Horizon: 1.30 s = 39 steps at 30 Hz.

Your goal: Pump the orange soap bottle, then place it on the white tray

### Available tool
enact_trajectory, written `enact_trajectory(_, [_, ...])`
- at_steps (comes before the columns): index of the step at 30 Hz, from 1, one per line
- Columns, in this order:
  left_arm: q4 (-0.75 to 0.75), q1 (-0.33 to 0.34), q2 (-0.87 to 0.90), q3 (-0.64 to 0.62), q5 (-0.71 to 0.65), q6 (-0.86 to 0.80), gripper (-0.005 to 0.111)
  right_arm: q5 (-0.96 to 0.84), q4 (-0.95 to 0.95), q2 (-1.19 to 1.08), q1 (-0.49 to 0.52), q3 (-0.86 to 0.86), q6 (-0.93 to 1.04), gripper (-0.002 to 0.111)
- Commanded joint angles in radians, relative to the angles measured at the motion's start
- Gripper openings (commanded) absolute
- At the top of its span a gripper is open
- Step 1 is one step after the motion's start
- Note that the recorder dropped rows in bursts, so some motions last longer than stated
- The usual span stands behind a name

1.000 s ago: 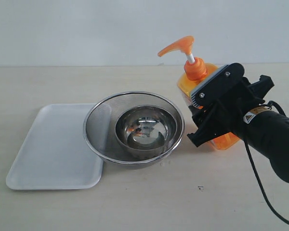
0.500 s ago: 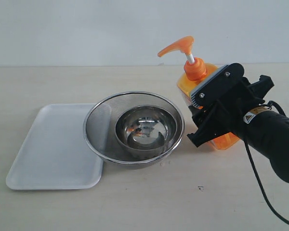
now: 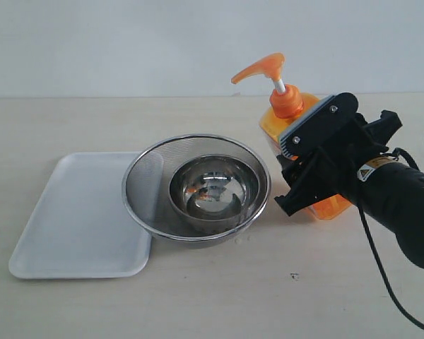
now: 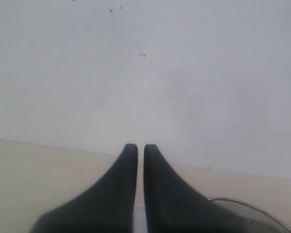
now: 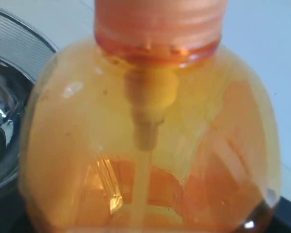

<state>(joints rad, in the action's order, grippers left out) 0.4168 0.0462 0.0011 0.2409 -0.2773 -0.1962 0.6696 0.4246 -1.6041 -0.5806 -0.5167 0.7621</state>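
The orange soap bottle (image 3: 288,101) is held tilted right of the strainer, with its pump head (image 3: 261,67) raised on the white stem. My right gripper (image 3: 300,169) is shut on the bottle's body, one grey-padded finger lying across its front. In the right wrist view the translucent orange soap bottle (image 5: 150,145) fills the picture and hides the fingers. The white tray (image 3: 71,212) lies flat at the left. Only the left wrist view shows my left gripper (image 4: 140,146), which is shut on nothing and points at the wall above the table.
A round steel mesh strainer (image 3: 198,138) holding a steel bowl (image 3: 213,191) sits between tray and bottle, overlapping the tray's right edge. The strainer's rim (image 4: 252,206) also shows in the left wrist view. A black cable (image 3: 381,275) trails from the right arm.
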Motion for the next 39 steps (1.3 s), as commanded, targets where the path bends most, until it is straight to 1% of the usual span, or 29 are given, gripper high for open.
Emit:
enact_trajectory(1, [0.014, 0.003, -0.001, 0.006, 0.025, -0.006, 0.005, -0.057, 0.007, -0.003, 0.001, 0.002, 0.005, 0.000])
enact_trajectory(8, [0.023, 0.003, -0.001, 0.006, 0.022, -0.003, 0.005, -0.057, 0.003, -0.003, 0.001, 0.002, 0.005, 0.000])
enact_trajectory(11, [0.039, 0.003, -0.001, 0.006, 0.022, -0.003, 0.005, -0.057, -0.027, -0.003, 0.001, 0.002, -0.001, 0.000])
enact_trajectory(15, [0.039, 0.003, 0.005, 0.006, -0.008, -0.010, 0.005, -0.062, -0.047, -0.003, 0.001, 0.002, -0.011, 0.000])
enact_trajectory(17, [0.063, 0.003, 0.033, 0.006, -0.015, -0.031, 0.005, -0.062, -0.047, -0.003, 0.001, 0.002, -0.020, 0.000])
enact_trajectory(20, [0.188, 0.003, 0.088, 0.010, -0.019, -0.147, 0.005, -0.062, -0.047, -0.003, 0.001, 0.002, -0.022, 0.000])
enact_trajectory(27, [0.572, 0.003, 0.236, 0.077, -0.080, -0.619, 0.005, -0.048, -0.047, -0.003, 0.001, -0.005, -0.022, 0.000])
enact_trajectory(29, [0.665, 0.003, 0.276, 0.093, -0.104, -0.726, 0.005, -0.055, -0.047, -0.003, 0.001, -0.015, -0.022, 0.000])
enact_trajectory(35, [0.898, 0.003, 0.408, 0.131, -0.192, -0.983, 0.005, -0.074, -0.062, -0.003, 0.001, -0.044, -0.020, 0.000])
enact_trajectory(39, [1.014, 0.003, 0.486, 0.154, -0.256, -1.121, 0.005, -0.072, -0.065, -0.003, 0.001, -0.044, -0.007, 0.000])
